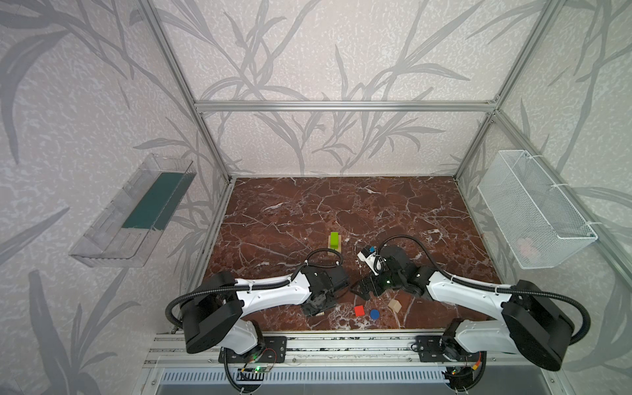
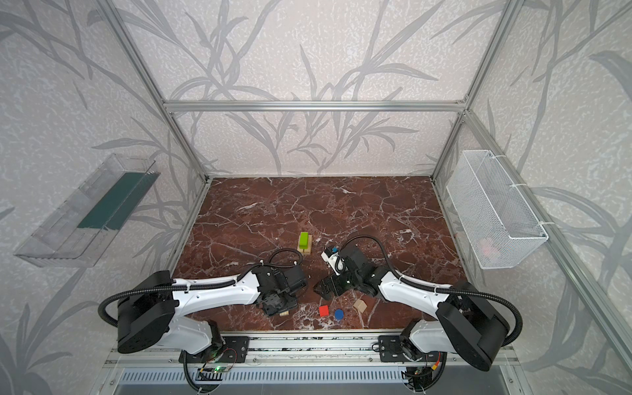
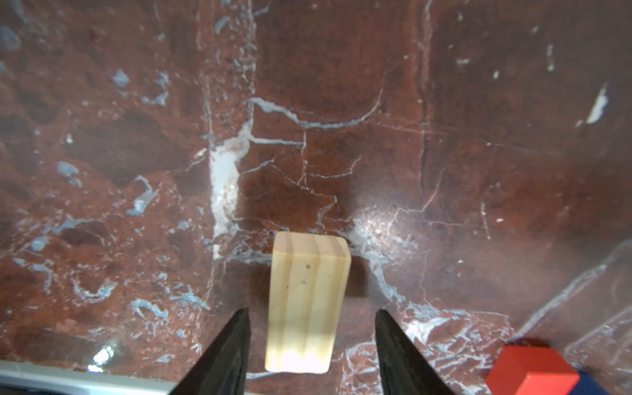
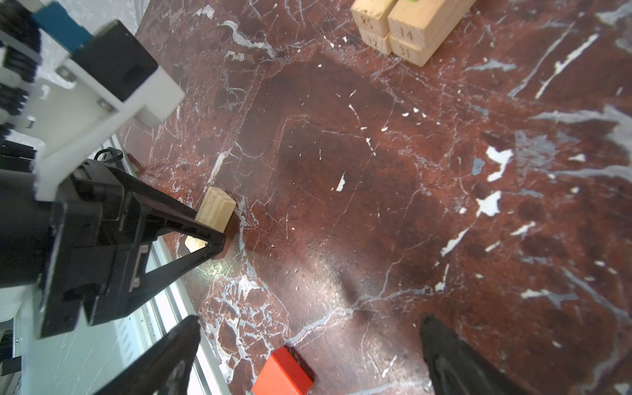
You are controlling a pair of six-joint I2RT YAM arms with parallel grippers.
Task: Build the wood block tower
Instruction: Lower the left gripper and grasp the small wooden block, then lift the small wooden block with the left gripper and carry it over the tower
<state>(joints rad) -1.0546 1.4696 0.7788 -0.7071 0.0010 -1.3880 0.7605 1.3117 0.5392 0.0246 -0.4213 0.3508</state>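
Black fingers of the left gripper [image 3: 313, 310] stand spread either side of one loose plank [image 3: 307, 294] at lower centre, not touching it, apparently lining up a pinch. The right gripper [image 4: 309, 319] gapes wide, empty. The tower [image 1: 334, 244] sits mid-frame in a top view: four planks [image 4: 410, 30] under one green brick [image 1: 334, 238]. Lower centre lie one red cube [image 1: 359, 310], one blue disc [image 1: 375, 314] and one peaked piece [image 1: 394, 305].
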